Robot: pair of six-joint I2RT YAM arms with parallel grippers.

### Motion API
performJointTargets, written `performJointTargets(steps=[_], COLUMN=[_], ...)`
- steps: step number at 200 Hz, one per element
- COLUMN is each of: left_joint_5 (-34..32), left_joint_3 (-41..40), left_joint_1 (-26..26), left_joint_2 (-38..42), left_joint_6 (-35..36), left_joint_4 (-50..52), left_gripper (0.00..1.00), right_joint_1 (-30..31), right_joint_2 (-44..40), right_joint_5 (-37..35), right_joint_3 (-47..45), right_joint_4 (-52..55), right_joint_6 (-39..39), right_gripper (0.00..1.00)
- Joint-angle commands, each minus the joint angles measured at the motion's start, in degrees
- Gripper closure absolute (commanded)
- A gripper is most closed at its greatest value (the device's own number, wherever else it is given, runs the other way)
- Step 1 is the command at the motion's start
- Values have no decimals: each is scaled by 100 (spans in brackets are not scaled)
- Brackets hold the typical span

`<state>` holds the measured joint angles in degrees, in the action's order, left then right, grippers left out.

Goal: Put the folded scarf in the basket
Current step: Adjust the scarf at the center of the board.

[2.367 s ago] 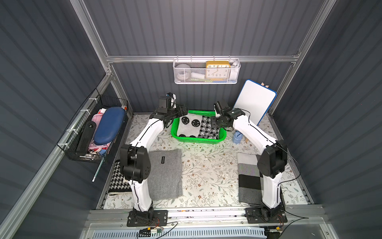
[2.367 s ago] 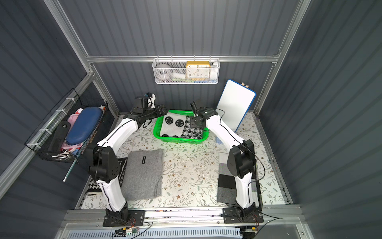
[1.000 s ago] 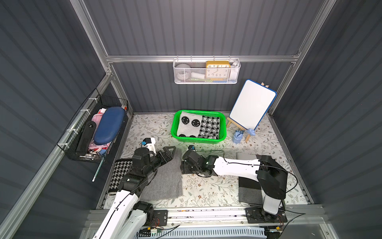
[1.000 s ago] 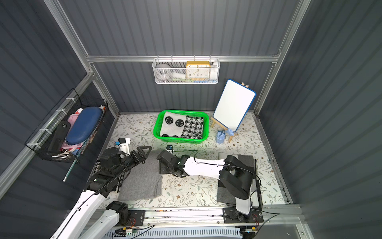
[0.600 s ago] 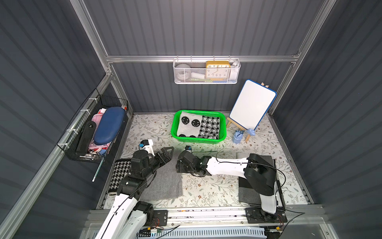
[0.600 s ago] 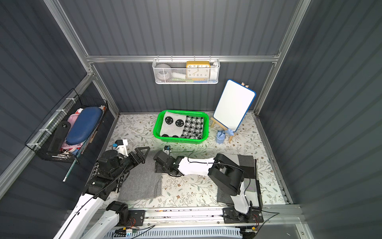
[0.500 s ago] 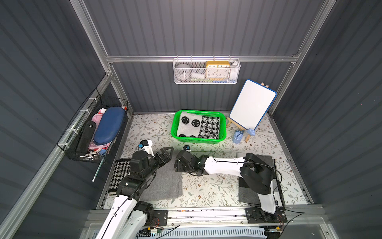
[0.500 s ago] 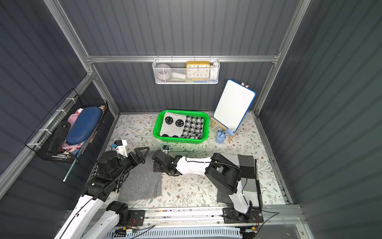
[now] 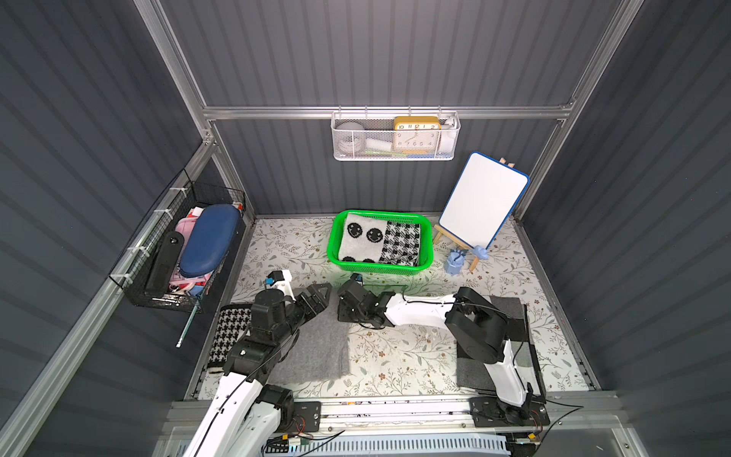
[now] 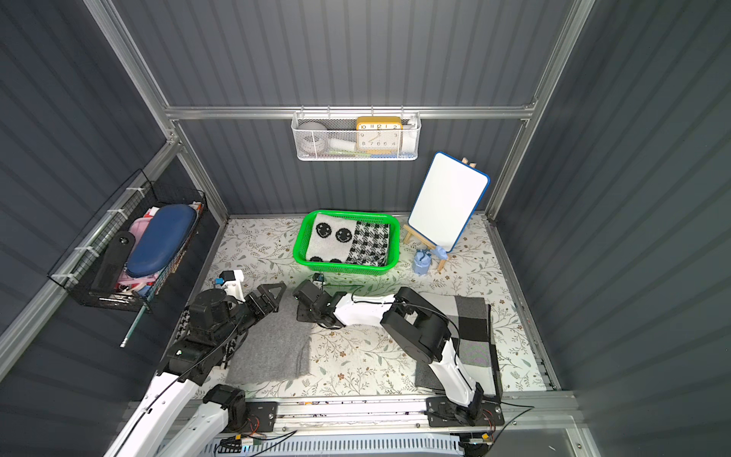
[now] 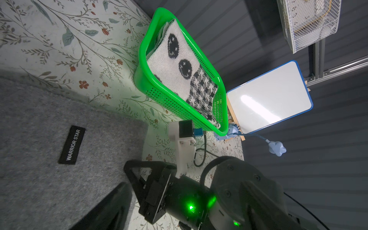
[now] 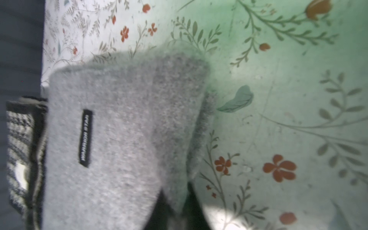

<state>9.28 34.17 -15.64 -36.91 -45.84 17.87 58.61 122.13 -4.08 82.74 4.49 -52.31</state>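
Robot test booth: aluminium frame [image 9: 277, 112], grey panel walls [image 9: 395, 51]

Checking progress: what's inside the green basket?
A folded scarf, part white with smiley faces, part houndstooth. It covers the green basket floor; anything underneath is hidden.

The scarf [image 11: 35, 111] label [image 11: 72, 145] reads WARRIOR STAR.

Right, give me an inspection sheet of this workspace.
Surface: floral mat, flat.
Job's things: grey scarf folded on the mat; green basket holds one patterned scarf.
Clutter: houndstooth scarf, grey-black scarf, whiteboard, blue figurine.
Grippers: left gripper open near the grey scarf; right gripper, jaws shut on its edge.
Cables: black cable at the right wrist.
Surroundings: white mesh basket, black wire basket on the walls.
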Motion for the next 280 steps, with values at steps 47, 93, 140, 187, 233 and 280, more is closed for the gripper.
performJointTargets(steps=[47,93,140,187,233,280], left_joint_5=[642,1288,1480,1269,879,726], left_joint_3=[-239,-634,-872,-1047,-1324,-1541], left_joint_1=[35,17,-51,-416,-1055,-1064], left_joint_2=[-237,-707,-1161,-1435,-1442,-1132], left_joint_6=[92,-12,-65,-50,-335,-458], left_joint_4=[-587,-1528,-2017,-1895,-1774,-1304], left_gripper=[11,11,11,6,1,1], right_joint_1=[-71,-60,-65,-599,-1695,-1930], right_joint_2=[-1657,-3992,-6327,-6973,-6017,-4710], right_joint_5=[-1404,-2208,-2765,-2495,-1360,-809], right_joint_3=[-1829,-4290,-5168,-4879,-4530,-4205], right_joint_4=[166,857,2391,2336,1608,1036], right_joint_6=[-33,-927,-877,175,842,1189], right_gripper=[100,72,40,36,38,37])
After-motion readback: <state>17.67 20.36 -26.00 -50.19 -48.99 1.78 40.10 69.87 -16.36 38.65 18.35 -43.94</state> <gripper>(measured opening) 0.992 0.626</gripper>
